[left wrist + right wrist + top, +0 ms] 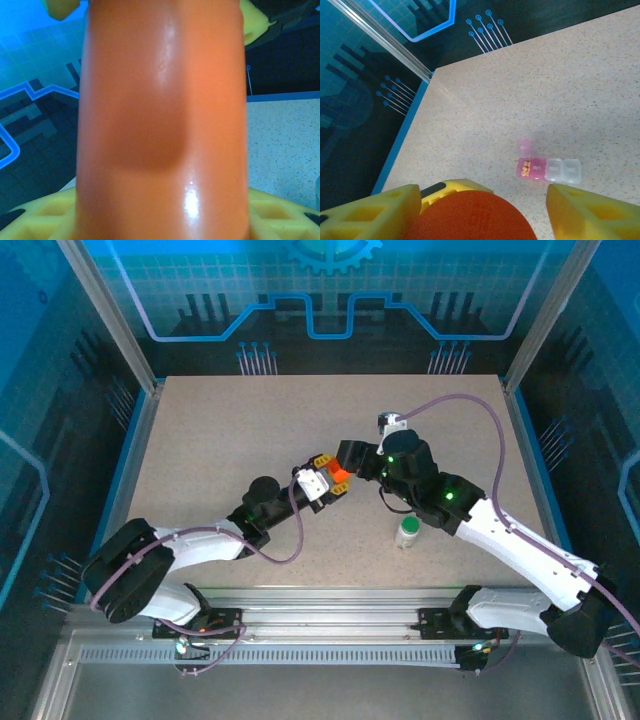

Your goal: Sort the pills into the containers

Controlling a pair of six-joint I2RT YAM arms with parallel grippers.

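Left jaws: gripping orange bottle (160, 125) steady.
Right jaws: open around its cap (470, 216), likely for unscrewing.
Pill box (549, 169): pink lid raised, ready.

Bottle (343, 472): over the middle of the counter (220, 440). Second bottle (408, 532): upright on counter, to its right and nearer the bases. Pill box (562, 170): flat on counter, pills (525, 170) in end compartment.

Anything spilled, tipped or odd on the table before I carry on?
Nothing stands out. The pill box lies flat, its pink compartment open, orange pills inside; no loose pills show on the table around it. The green-capped bottle stands upright.
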